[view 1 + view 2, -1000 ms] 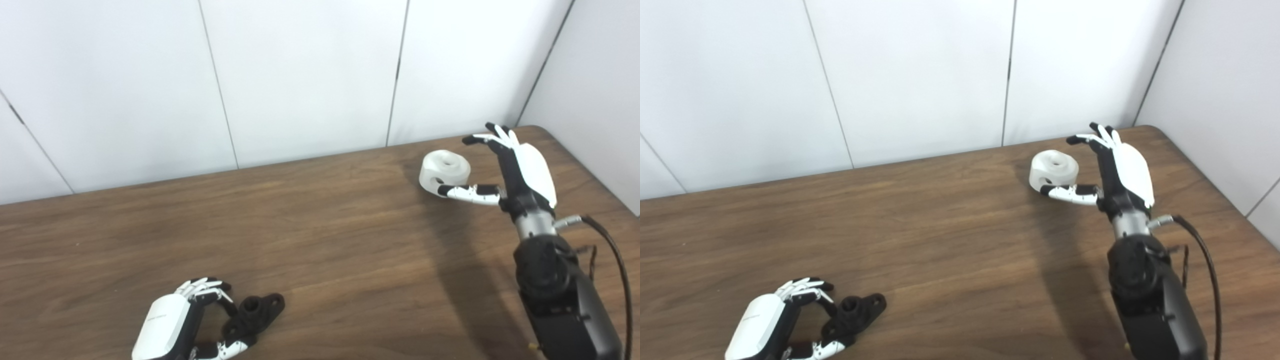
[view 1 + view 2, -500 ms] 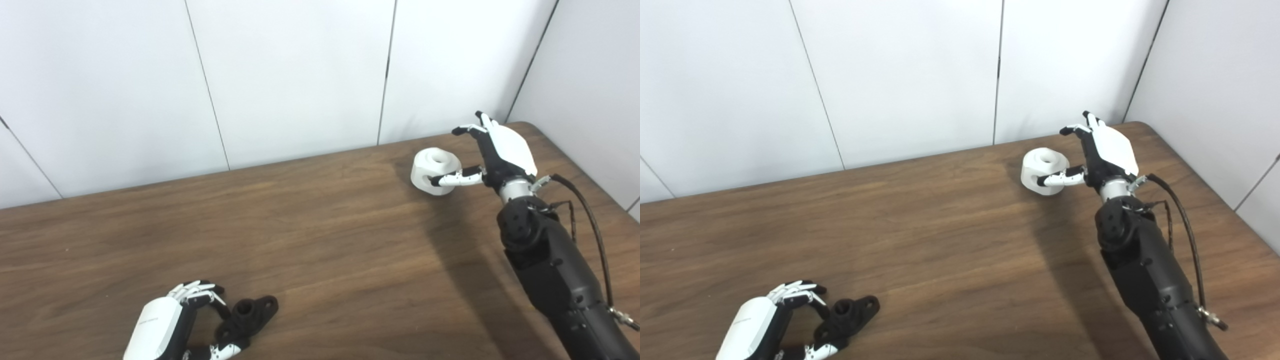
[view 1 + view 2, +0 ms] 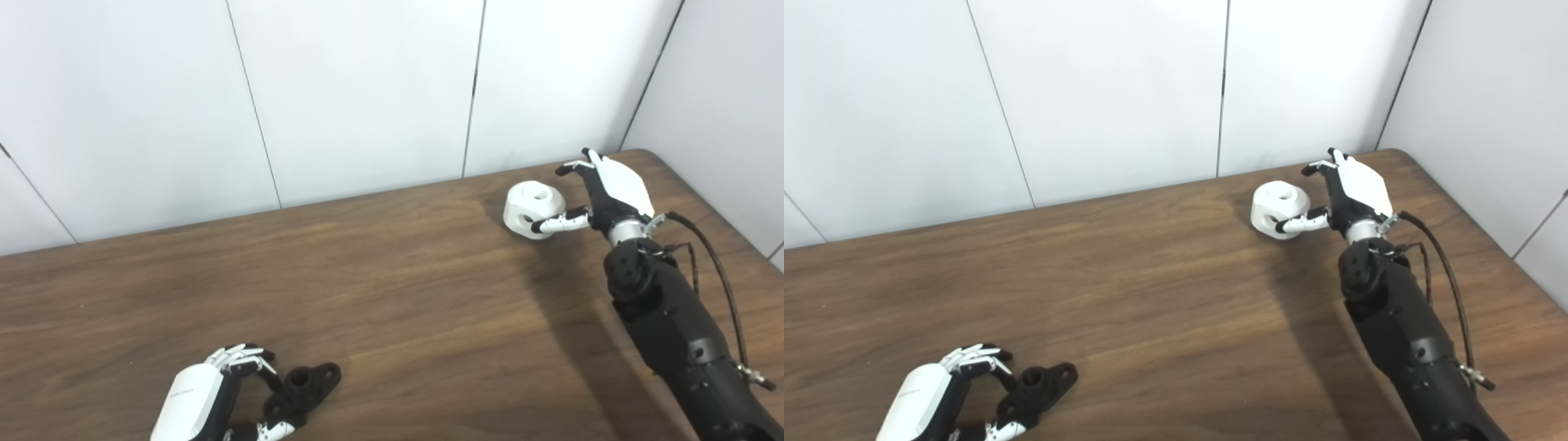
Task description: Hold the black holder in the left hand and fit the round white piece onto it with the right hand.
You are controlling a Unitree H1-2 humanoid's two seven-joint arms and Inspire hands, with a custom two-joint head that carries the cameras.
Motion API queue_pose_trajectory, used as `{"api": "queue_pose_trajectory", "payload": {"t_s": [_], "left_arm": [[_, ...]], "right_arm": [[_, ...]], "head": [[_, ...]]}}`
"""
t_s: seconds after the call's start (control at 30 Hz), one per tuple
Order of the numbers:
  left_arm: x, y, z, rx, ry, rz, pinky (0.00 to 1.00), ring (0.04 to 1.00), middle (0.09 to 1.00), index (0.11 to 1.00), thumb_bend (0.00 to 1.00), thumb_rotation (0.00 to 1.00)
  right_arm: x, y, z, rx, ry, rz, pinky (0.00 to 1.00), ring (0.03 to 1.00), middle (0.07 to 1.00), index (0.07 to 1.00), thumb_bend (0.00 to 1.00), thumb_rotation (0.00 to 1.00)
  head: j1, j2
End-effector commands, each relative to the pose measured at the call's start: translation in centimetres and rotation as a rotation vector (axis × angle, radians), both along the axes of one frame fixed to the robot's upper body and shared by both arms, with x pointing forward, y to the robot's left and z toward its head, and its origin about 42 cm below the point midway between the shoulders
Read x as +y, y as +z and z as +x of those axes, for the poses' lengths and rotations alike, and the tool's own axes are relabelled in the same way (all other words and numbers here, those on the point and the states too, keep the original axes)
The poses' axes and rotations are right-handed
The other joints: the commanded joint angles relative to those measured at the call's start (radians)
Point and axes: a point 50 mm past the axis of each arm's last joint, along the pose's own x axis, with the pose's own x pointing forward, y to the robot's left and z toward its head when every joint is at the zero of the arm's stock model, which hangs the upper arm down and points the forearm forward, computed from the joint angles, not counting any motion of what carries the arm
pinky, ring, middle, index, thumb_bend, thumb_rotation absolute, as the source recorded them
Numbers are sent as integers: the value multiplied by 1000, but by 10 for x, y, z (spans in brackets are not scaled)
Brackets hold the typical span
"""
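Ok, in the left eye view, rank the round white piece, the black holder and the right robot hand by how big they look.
1. Right robot hand, largest as seen.
2. Black holder and round white piece look about alike; the holder lies nearer the camera and is partly hidden by the left robot hand, so no firm ranking.

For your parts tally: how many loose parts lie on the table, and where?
2. The white piece lies far right, by the right hand. The black holder lies near left, at the left hand.
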Motion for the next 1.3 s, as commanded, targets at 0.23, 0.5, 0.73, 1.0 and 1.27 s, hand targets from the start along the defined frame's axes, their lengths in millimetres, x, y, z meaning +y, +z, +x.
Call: {"api": "queue_pose_trajectory", "payload": {"t_s": [0.23, 0.5, 0.73, 1.0, 1.27], "left_arm": [[6, -4, -5, 48, -14, 45, 882, 830, 748, 484, 521, 46], [7, -4, -5, 50, -16, 52, 880, 832, 749, 484, 521, 46], [7, -4, -5, 56, -14, 58, 884, 833, 750, 484, 521, 46], [7, -5, -5, 54, -15, 60, 879, 831, 749, 484, 521, 45], [7, -4, -5, 63, -15, 67, 887, 835, 753, 484, 521, 45]], "right_arm": [[-5, 26, 10, -92, -3, -58, 1000, 1000, 964, 711, 903, 265], [1, 23, 11, -89, 11, -52, 1000, 1000, 961, 709, 900, 268], [5, 20, 14, -76, 22, -55, 1000, 1000, 957, 712, 911, 298], [7, 18, 15, -67, 27, -47, 1000, 1000, 954, 713, 908, 308], [5, 16, 16, -59, 25, -37, 1000, 1000, 955, 701, 888, 284]], "head": [[-1, 0], [-1, 2], [4, 2], [7, 2], [9, 1]]}}
